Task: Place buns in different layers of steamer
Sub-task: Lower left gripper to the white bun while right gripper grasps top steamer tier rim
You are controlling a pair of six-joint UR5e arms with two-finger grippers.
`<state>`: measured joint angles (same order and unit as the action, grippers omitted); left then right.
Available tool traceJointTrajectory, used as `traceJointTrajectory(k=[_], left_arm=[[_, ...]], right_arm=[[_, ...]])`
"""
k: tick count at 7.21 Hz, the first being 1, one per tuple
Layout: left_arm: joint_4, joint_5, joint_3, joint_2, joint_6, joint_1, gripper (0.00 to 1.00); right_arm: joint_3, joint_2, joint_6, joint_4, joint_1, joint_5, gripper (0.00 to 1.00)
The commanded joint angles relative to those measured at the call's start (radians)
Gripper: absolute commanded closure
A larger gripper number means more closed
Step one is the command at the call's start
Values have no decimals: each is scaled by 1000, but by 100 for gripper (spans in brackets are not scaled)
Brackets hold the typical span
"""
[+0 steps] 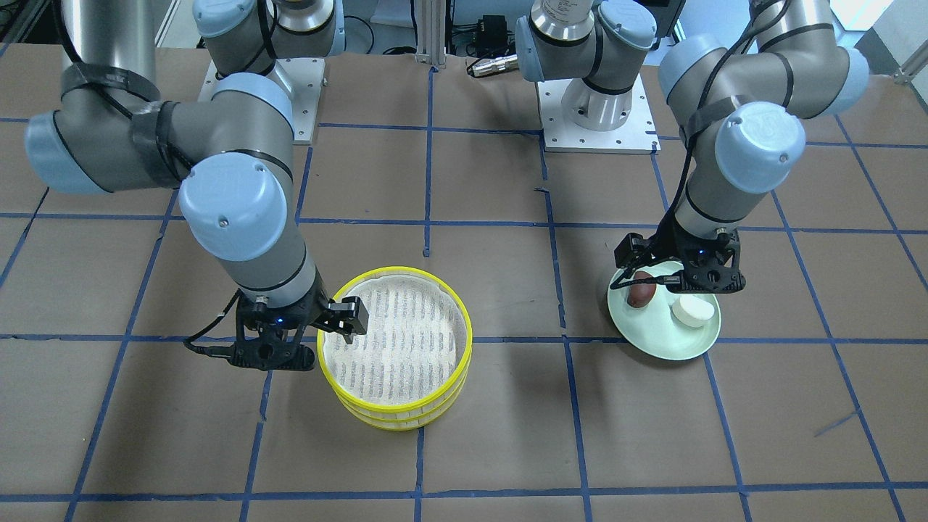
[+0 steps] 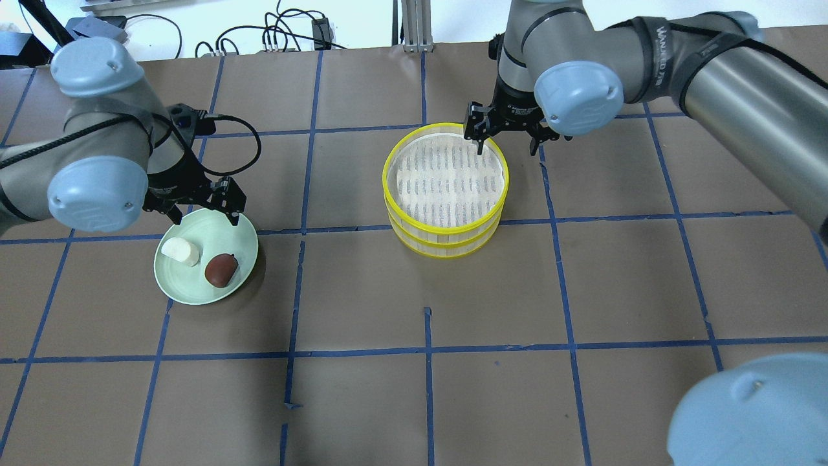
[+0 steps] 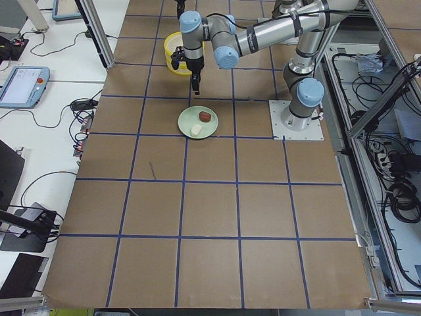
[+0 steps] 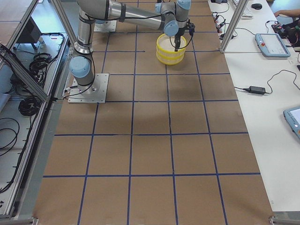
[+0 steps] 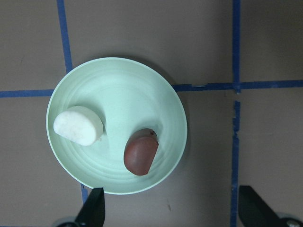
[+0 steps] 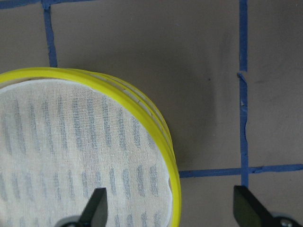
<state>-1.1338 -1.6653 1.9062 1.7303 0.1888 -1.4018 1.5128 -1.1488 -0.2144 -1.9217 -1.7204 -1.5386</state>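
The steamer (image 2: 446,230) stands as two stacked yellow-rimmed trays mid-table; its top tray is empty. It also shows in the right wrist view (image 6: 160,126). The dark reddish-brown bun (image 2: 220,269) and the white bun (image 2: 182,251) lie side by side on a pale green plate (image 2: 194,290). My left gripper (image 2: 202,211) is open and empty above the plate's far edge; the left wrist view shows both buns (image 5: 140,151) (image 5: 78,125) below it. My right gripper (image 2: 506,146) is open and empty, straddling the steamer's rim, one finger inside and one outside.
The table (image 2: 582,291) is brown paper with a blue tape grid. The arm bases (image 1: 598,123) stand at the robot's side. Cables (image 2: 278,35) lie beyond the far edge. The plate and steamer sit about one grid square apart.
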Motion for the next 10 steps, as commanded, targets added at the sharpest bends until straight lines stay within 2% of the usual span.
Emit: traceJointTrajectory(k=[1,2,3,6,8,9,10], left_arm=[[123,-37,33,104,12,3,2],[140,-80,33,141,12,4,2],[141,-94,31,152,14,7,2],[141,-105,27,153,134,131,2],[141,-100,33,164,139,149,5],[141,-102,33,179,139,149,9],[143,-106,33,192,141,149,20]], right_arm=[[39,23,-14,-25,-4,0,11],[72,23,-11,-57,-4,-6,22],[76,17,-17,-60,-4,3,76],[81,9,-7,-57,-2,-11,91],[78,-32,-5,-43,-1,-15,92],[76,-58,0,-33,4,-17,91],[70,-96,39,30,24,-37,91]])
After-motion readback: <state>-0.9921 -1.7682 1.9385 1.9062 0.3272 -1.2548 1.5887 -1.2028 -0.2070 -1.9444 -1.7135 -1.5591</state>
